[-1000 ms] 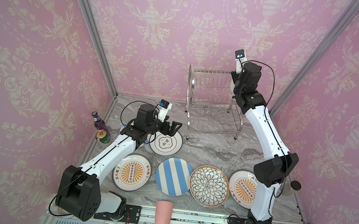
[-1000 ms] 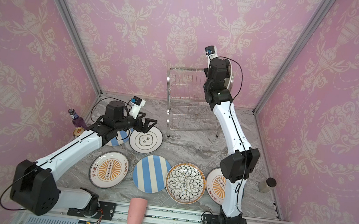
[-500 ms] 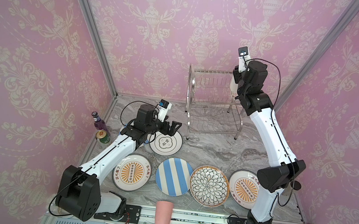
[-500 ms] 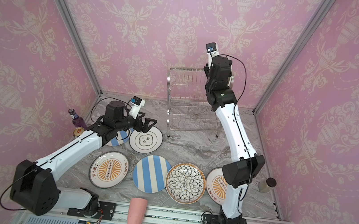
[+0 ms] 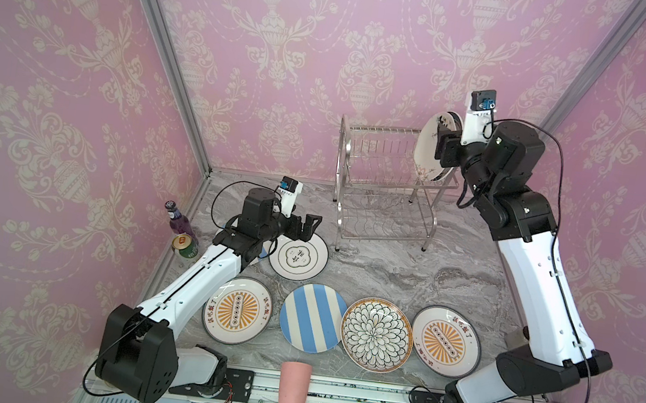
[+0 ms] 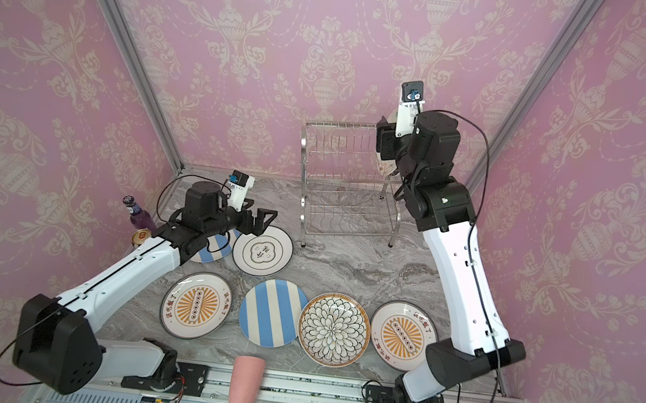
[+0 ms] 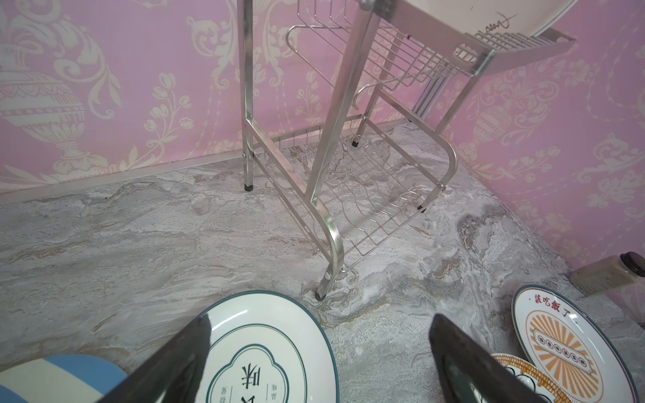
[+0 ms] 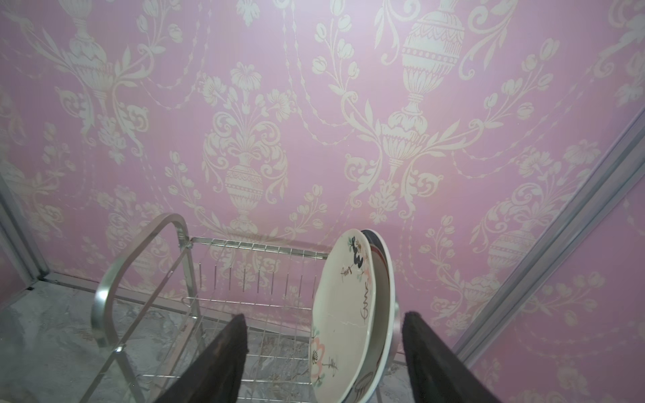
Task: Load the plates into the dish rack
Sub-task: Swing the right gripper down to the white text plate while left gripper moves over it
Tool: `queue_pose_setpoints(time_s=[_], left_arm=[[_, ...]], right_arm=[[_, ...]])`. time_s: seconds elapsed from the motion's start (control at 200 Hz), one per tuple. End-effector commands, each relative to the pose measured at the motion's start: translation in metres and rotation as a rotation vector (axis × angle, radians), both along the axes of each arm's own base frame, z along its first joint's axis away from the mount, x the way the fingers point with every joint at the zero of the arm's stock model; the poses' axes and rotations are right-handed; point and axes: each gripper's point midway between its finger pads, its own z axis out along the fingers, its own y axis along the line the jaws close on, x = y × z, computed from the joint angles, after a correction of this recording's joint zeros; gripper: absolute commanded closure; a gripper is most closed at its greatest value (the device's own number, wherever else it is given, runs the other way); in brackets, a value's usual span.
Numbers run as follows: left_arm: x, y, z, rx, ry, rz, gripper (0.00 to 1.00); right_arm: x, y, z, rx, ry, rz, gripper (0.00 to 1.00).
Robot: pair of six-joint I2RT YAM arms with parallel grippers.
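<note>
**Loading scene, shown from above and from both wrists.** You will find the dish rack (image 5: 386,185) at the back of the marble desk (image 5: 408,276), near the rear wall. On its upper tier, at the end nearer your right arm, the cream floral plate (image 8: 343,314) stands on edge in the slots. A dark-rimmed plate (image 8: 385,275) stands close behind it.

**Right arm.** Your right gripper (image 8: 325,317) is raised level with that tier. Its jaws are apart, one on each side of the two upright plates, and grip neither. A clear gap shows between the floral face and the finger facing it.

**Left arm.** Your left gripper (image 5: 308,226) hovers well above the desk with its jaws apart and empty. It is above the far rim of the black-ringed plate (image 5: 298,256), which lies flat just in front of the rack's near foot. A blue-white striped plate (image 6: 210,249) lies beside it, partly under the left arm.

**Front row.** These plates lie flat with their rims close together. From left to right in both top views they are:
- an orange-sunburst plate (image 5: 237,310)
- a second striped plate (image 5: 312,317)
- the black-white petal plate (image 5: 375,334)
- a second sunburst plate (image 5: 446,340)

**Other items.** A pink cup (image 5: 293,387) stands at the front edge. A purple bottle (image 5: 176,220) and a can (image 5: 185,245) stand by the left wall.
</note>
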Motion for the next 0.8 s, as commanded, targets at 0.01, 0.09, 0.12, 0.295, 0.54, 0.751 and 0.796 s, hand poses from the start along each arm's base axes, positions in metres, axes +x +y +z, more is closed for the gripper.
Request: queue_pose_setpoints(time_s=[0.01,0.09,0.12,0.295,0.54,0.751,0.796], left_arm=[[0.004,0.018,-0.005,-0.036,0.034,0.09,0.01],[0.005,0.024,-0.011,-0.043,0.045,0.109,0.01],[0.006,0.026,-0.013,-0.041,0.049,0.118,0.01],[0.008,0.038,-0.022,-0.023,0.075,0.16,0.01],[0.012,0.062,-0.042,-0.016,0.133,0.258,0.01],[0.016,0.067,-0.07,-0.057,0.167,0.289,0.01],[0.015,0.068,-0.075,-0.054,0.177,0.294,0.01]], right_arm=[[-0.04,0.005,-0.021,0.209,0.018,0.123,0.27],[-0.057,0.01,-0.055,0.254,0.13,0.194,0.25],[-0.062,0.014,-0.068,0.263,0.178,0.222,0.25],[-0.083,0.046,-0.164,0.376,0.47,0.37,0.25],[-0.087,0.056,-0.281,0.468,0.632,0.285,0.28],[-0.086,0.093,-0.34,0.534,0.705,0.312,0.29],[-0.086,0.101,-0.35,0.526,0.72,0.314,0.29]])
